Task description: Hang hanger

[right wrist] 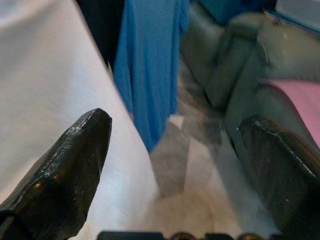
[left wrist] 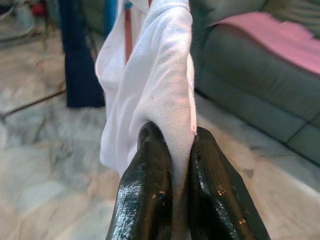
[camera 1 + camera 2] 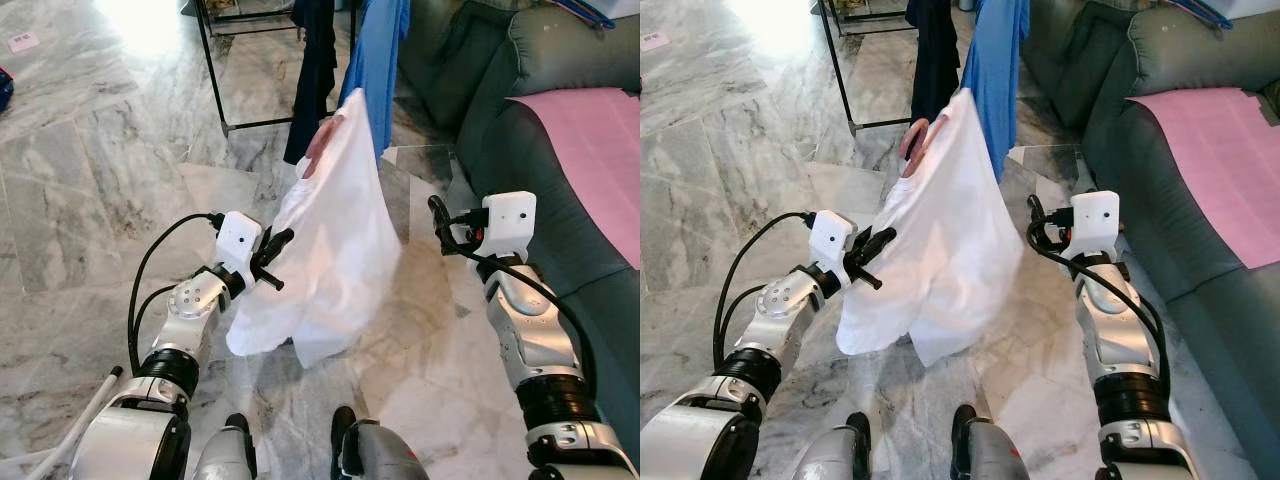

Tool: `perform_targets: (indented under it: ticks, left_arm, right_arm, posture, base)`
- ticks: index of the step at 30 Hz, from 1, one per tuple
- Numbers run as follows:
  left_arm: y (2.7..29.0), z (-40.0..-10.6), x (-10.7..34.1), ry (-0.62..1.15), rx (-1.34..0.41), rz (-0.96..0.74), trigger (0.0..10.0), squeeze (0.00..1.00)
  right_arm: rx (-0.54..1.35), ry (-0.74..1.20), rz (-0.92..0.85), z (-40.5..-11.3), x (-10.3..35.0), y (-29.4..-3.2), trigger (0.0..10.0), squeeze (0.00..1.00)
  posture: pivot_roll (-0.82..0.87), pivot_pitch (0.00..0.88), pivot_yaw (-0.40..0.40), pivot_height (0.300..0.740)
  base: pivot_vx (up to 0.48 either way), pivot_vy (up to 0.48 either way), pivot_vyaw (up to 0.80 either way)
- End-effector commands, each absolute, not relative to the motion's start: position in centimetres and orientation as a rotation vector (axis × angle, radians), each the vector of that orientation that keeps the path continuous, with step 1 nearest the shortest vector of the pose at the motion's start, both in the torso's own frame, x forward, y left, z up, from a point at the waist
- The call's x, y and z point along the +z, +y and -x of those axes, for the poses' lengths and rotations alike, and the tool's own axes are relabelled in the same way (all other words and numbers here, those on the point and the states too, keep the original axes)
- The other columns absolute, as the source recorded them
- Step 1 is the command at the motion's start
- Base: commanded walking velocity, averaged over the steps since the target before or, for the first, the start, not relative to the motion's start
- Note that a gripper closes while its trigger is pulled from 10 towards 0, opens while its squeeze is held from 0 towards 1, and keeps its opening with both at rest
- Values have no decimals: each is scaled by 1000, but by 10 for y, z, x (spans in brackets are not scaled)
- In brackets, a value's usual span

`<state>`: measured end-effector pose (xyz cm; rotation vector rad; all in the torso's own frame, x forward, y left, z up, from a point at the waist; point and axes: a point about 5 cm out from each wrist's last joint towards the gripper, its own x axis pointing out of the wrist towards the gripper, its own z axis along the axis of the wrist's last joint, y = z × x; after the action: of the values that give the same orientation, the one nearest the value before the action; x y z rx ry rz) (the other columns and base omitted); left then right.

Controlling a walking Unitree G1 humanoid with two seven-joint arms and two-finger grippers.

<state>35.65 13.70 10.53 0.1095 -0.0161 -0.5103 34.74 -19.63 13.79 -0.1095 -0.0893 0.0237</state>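
A white shirt (image 3: 335, 240) is draped over a pinkish hanger (image 3: 318, 148), of which only a part shows at the collar. My left gripper (image 3: 272, 262) is shut on a fold of the shirt's lower left side; in the left wrist view the cloth is pinched between both fingers (image 2: 150, 180). The shirt's top reaches up next to a blue garment (image 3: 378, 60) on the black clothes rack (image 3: 215, 80). My right gripper (image 3: 440, 225) is open, just right of the shirt and apart from it, with nothing between its fingers (image 1: 75, 165).
A dark navy garment (image 3: 315, 70) hangs on the rack beside the blue one. A grey-green sofa (image 3: 520, 150) with a pink cloth (image 3: 600, 150) stands close on the right. A white pole (image 3: 80, 420) lies at the lower left on the marble floor.
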Motion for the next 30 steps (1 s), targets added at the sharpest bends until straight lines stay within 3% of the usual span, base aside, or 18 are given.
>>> perform_targets:
  ticks: [1,2,3,4,19,30]
  left_arm:
    - [138,-354,98,6,-464,-95,6196,0]
    - [139,-351,92,20,-436,-95,6353,0]
    - [139,-349,88,37,-420,-85,8667,0]
    - [138,-347,83,51,-406,-69,10000,0]
    - [132,-328,49,173,-349,29,10000,0]
    - [140,-313,21,326,-215,71,10000,0]
  right_arm:
    - [-3,-55,107,-342,125,-200,10000,0]
    - [-4,-45,101,-340,120,-198,10000,0]
    - [-3,-40,101,-339,118,-197,10000,0]
    - [-1,-34,104,-338,115,-196,10000,0]
    - [-35,81,58,-322,71,-187,10000,0]
    - [-117,258,-17,-304,29,-196,10000,0]
  posture:
    - [-57,239,-36,740]
    - [-56,236,-35,740]
    - [-55,232,-36,740]
    - [-56,230,-37,740]
    - [-50,204,-35,740]
    - [-42,172,-40,740]
  base:
    - [0,0,0]
    - [0,0,0]
    - [0,0,0]
    - [0,0,0]
    - [0,0,0]
    - [0,0,0]
